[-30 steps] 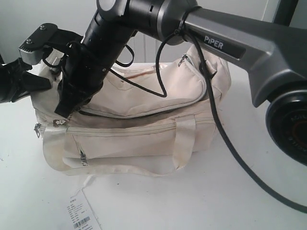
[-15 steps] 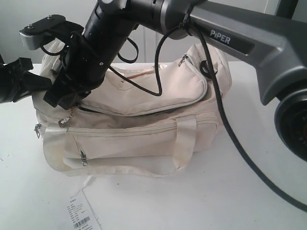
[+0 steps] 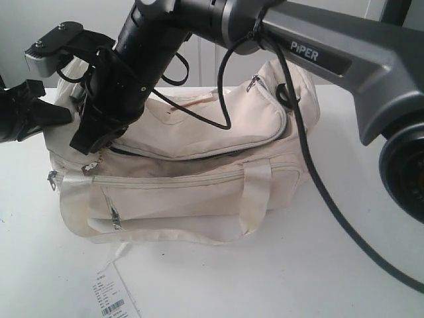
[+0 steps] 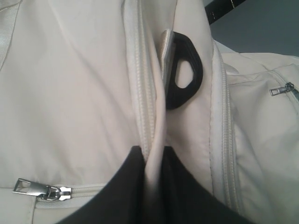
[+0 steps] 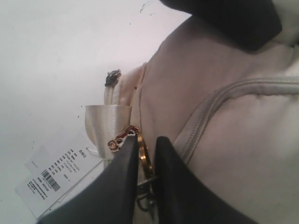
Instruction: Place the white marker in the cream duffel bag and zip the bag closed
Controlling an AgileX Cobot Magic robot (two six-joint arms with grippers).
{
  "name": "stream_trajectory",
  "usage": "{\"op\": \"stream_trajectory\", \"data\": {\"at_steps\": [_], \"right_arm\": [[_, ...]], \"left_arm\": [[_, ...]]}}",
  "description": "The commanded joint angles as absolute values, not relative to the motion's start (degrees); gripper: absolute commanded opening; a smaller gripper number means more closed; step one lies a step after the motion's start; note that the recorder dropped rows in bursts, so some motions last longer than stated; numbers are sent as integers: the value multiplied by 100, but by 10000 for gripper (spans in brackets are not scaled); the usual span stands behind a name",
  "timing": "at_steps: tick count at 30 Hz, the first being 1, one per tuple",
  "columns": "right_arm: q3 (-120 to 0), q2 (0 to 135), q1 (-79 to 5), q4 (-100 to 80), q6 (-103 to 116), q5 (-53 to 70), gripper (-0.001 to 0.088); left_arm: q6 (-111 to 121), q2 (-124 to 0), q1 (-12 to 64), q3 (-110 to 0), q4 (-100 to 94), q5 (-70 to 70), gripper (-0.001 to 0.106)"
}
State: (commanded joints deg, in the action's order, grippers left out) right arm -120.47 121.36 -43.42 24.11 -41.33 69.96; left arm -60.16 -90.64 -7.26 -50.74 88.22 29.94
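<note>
Right tool [image 5: 147, 143] nipped on gold zip pull [image 5: 143, 156], pull half hidden in its grip. Left tool [image 4: 150, 151] clamps a fold of the cream duffel bag [image 4: 70, 93]; interior too dark to read.

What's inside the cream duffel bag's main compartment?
Through the part-open zip of the cream duffel bag, only dark lining shows. No white marker visible; the top flap covers the rest.

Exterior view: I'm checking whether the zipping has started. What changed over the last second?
The right gripper, pinched on the zip pull of the cream duffel bag, rose slightly, then dipped back partway. The main zip opening looks no shorter. The left gripper, the bag and the paper tag stayed put.
</note>
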Motion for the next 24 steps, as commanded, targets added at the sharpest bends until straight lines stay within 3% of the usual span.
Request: {"op": "stream_trajectory", "data": {"at_steps": [24], "right_arm": [[-11649, 11873, -4342, 2274, -4005, 6996, 0]], "left_arm": [[-6016, -9064, -726, -5074, 8822, 2948, 3]]}}
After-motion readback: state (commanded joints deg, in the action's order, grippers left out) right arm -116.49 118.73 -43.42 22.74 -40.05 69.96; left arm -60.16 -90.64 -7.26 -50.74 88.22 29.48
